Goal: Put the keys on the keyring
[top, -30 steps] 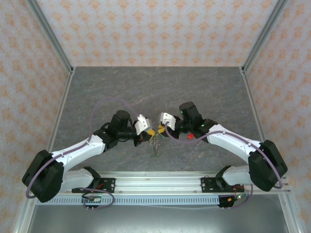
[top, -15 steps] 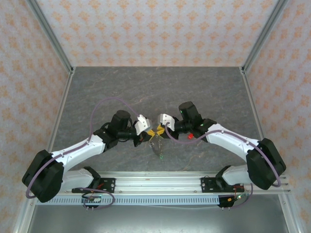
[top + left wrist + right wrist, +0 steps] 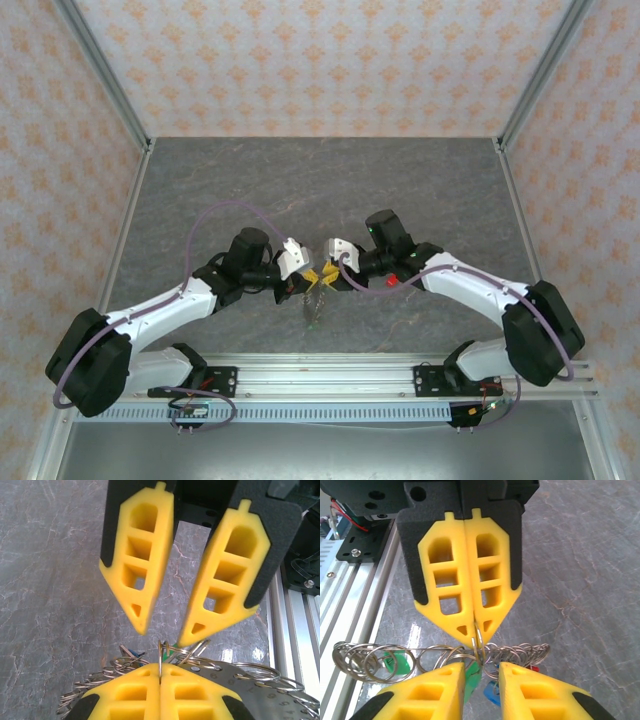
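Many chained silver wire loops, keyring [image 3: 440, 651], green key [image 3: 471, 680], blue key [image 3: 492, 694]

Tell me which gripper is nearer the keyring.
Left. The left gripper is shut on one ring of the keyring. The right gripper is open, its tips straddling that pinched ring without closing on it.

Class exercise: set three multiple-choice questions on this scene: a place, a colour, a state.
1. Where do the left end effector and right end effector meet? A above the table's middle B far left corner C far right corner
2. What colour are the fingers? A blue B yellow C white
3. The left end effector is: A wide open B shut on the keyring C resting flat
1 A, the top view shows them tip to tip there; 2 B, both wrist views show yellow; 3 B, its fingers pinch a ring.
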`<state>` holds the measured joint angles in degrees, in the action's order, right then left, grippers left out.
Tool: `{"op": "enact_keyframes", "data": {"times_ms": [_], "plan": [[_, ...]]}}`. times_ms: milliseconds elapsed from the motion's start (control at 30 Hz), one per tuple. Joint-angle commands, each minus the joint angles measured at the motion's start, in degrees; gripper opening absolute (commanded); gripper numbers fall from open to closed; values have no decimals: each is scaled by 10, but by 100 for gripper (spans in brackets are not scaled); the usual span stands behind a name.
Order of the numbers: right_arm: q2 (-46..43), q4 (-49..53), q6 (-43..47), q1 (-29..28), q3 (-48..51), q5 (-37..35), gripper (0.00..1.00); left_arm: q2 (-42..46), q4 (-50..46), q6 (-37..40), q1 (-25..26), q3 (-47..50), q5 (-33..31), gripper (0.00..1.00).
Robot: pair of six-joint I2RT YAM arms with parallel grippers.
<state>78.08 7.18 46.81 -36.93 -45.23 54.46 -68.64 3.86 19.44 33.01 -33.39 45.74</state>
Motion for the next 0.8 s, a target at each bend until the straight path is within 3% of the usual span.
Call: {"op": "enact_keyframes", "data": {"times_ms": [0, 233, 433, 767], "plan": [[10, 11, 11, 1, -14, 34, 24, -6, 15, 5, 3, -17, 17, 0], [20, -58, -29, 1, 2, 19, 22, -10, 9, 9, 3, -20, 30, 0], [20, -67, -38, 1, 5, 15, 13, -9, 10, 10, 3, -20, 30, 0], [29, -23, -21, 1, -5, 14, 17, -7, 24, 2, 3, -20, 26, 0]]}}
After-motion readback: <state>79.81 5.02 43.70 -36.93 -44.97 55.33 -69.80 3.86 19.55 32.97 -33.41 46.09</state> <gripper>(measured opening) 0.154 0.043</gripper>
